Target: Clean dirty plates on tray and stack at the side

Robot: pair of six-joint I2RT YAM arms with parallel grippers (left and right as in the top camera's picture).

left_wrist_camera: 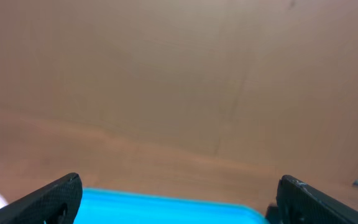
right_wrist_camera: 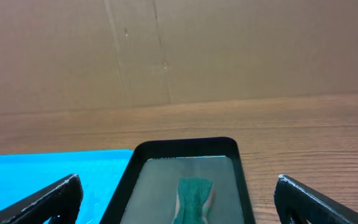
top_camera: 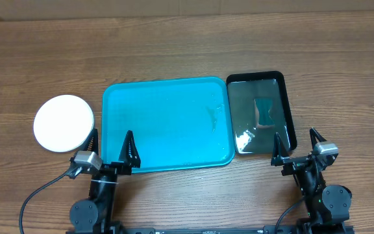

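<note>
plates [top_camera: 63,123]: white uppermost, piled left of bare tray [top_camera: 167,123], so cleaning seems done | left gripper [top_camera: 112,135], right gripper [top_camera: 296,134]: both spread, empty, left moving, right parked | cloth [top_camera: 263,110]: resting in black tray [top_camera: 288,110]

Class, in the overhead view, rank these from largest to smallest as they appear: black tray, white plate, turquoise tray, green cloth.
1. turquoise tray
2. black tray
3. white plate
4. green cloth

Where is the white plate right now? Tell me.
In the overhead view the white plate lies on the wooden table at the left, just left of the turquoise tray and near the left pincer.
</note>
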